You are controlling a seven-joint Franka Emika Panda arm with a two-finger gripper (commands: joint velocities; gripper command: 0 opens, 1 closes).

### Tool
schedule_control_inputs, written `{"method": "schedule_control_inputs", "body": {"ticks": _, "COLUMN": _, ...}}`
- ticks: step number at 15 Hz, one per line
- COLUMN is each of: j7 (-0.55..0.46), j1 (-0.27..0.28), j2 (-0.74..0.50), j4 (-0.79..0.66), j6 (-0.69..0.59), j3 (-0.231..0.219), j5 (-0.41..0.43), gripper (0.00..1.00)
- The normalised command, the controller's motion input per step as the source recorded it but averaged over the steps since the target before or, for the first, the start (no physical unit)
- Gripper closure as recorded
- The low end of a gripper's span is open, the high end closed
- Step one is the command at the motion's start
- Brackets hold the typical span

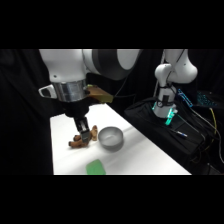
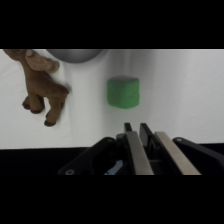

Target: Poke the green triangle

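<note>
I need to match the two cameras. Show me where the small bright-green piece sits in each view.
Side view: the small bright-green piece lies at the table's near edge, bottom centre.
Wrist view: it sits centre, above the gripper.
Shared landmark: the brown plush toy.

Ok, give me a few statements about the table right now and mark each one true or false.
1. The green triangle lies flat on the table. True.
2. The bowl sits on top of the green triangle. False: they lie apart, the bowl farther back.
3. The plush toy lies beside the bowl. True.
4. The fingers touch the green triangle. False: in the wrist view bare table shows between them.
5. The gripper holds the bowl. False: it hangs by the plush toy, its fingers close together on nothing.
</note>
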Motion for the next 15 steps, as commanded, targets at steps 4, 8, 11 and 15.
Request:
{"method": "schedule_control_inputs", "body": {"ticks": 4, "j7": 0.06, "j1": 0.034, "j2": 0.2, "j4": 0.11, "j6": 0.12, "j3": 0.028, "j5": -0.011, "gripper": 0.95}}
{"method": "schedule_control_inputs", "body": {"ticks": 8, "j7": -0.02, "j1": -0.001, "j2": 0.25, "j4": 0.1, "j6": 0.3, "j3": 0.037, "j5": 0.02, "gripper": 0.95}}
{"method": "schedule_control_inputs", "body": {"ticks": 11, "j7": -0.1, "j1": -0.04, "j2": 0.29, "j4": 0.11, "j6": 0.32, "j3": 0.053, "j5": 0.074, "gripper": 0.97}}
{"method": "schedule_control_inputs", "body": {"ticks": 15, "j7": -0.12, "j1": -0.062, "j2": 0.31, "j4": 0.16, "j6": 0.2, "j3": 0.047, "j5": 0.087, "gripper": 0.94}}
